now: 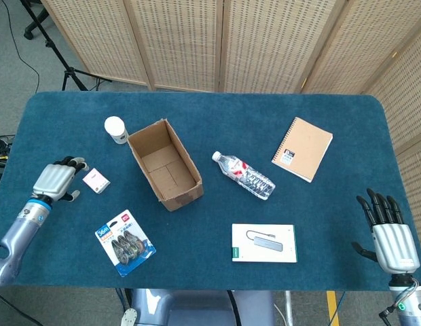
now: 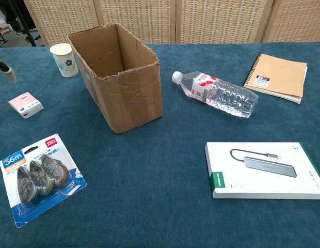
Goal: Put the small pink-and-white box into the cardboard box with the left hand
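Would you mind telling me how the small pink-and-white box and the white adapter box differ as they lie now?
The small pink-and-white box is much smaller than the white adapter box. The pink-and-white box lies left of the cardboard box, just beside the left hand; the adapter box lies to the cardboard box's right, near the front edge. Both lie flat on the blue cloth, untouched.

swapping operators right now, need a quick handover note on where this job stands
Left hand: open, holding nothing, just left of the small pink-and-white box, not touching it.
Right hand: open, idle at the table's right edge.
The pink-and-white box lies on the cloth left of the cardboard box, which stands open and empty.
Done: nothing placed.
Left: grasp the box, lift, drop it in.
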You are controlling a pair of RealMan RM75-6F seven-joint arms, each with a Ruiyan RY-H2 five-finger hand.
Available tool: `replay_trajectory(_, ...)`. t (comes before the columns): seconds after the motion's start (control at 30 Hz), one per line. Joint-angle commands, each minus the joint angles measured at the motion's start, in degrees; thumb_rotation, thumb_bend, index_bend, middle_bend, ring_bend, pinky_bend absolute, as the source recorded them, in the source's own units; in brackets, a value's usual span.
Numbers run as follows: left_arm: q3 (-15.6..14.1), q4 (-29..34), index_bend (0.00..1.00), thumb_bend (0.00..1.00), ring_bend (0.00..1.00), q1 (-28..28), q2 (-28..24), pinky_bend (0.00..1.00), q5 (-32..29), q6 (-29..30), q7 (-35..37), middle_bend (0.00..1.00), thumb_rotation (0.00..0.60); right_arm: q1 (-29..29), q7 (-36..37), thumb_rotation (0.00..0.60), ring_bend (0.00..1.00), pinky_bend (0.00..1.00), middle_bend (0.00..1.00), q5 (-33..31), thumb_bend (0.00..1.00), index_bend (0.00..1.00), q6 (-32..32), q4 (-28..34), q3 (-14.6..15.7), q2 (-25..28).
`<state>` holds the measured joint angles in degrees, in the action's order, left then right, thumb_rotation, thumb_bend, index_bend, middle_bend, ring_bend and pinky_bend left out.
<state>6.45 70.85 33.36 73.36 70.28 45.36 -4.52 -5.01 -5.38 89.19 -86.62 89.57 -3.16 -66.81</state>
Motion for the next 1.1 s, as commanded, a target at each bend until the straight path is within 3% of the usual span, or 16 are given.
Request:
replay_trajectory(0.03,0.03,-0.90,0.29,0.30,0.13,0.65,1.07,0.28,-1.59,-0.22,-2.43,0.22,0.600,0.01,0.30,0.600,0.00,0.00,0.00,0.14,0.13,0.08,-0.12,-0.17,0.01,0.03)
replay_trajectory(1.1,-1.58,-5.61,0.29,0.30,0.08,5.93,7.90,0.28,-12.68,-4.77,-16.14,0.16,0.600,0.08,3.64,0.600,0.00,0.00,0.00,2.15,0.13,0.08,-2.01,-2.10,0.02,-0.29)
